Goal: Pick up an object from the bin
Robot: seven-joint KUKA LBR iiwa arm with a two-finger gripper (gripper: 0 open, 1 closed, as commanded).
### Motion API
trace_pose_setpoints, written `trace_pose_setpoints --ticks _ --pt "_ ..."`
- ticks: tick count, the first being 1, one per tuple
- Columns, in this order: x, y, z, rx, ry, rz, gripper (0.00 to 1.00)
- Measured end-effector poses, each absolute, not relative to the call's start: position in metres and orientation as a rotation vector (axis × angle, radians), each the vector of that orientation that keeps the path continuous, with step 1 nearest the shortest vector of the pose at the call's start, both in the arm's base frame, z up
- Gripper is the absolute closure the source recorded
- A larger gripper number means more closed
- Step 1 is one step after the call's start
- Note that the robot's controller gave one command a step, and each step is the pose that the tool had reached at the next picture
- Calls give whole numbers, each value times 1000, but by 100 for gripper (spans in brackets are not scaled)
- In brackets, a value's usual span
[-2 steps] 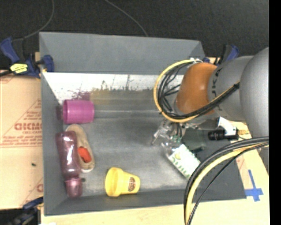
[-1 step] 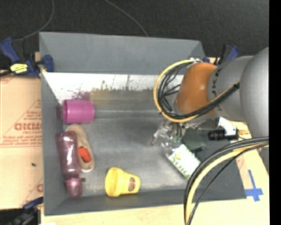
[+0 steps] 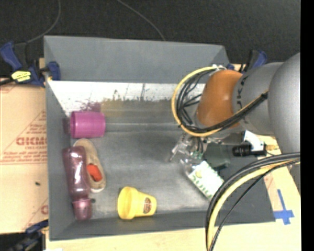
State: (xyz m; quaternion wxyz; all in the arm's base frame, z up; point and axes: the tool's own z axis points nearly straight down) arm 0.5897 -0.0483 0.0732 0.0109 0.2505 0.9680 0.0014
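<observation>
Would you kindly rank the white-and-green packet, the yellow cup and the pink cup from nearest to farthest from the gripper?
1. white-and-green packet, just below the gripper.
2. yellow cup, front middle.
3. pink cup, back left.

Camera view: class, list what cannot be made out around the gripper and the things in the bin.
In the camera view:
Gripper: upper part hidden under the arm's orange cover and cables.
White and green box: print too small to read.
Yellow cup: label too small to read.
Bin: right side covered by the arm.
</observation>
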Motion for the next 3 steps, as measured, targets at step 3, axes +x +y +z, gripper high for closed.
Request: trace_pose_setpoints --ticks 3 --pt "590 -48 73 780 3021 4 100"
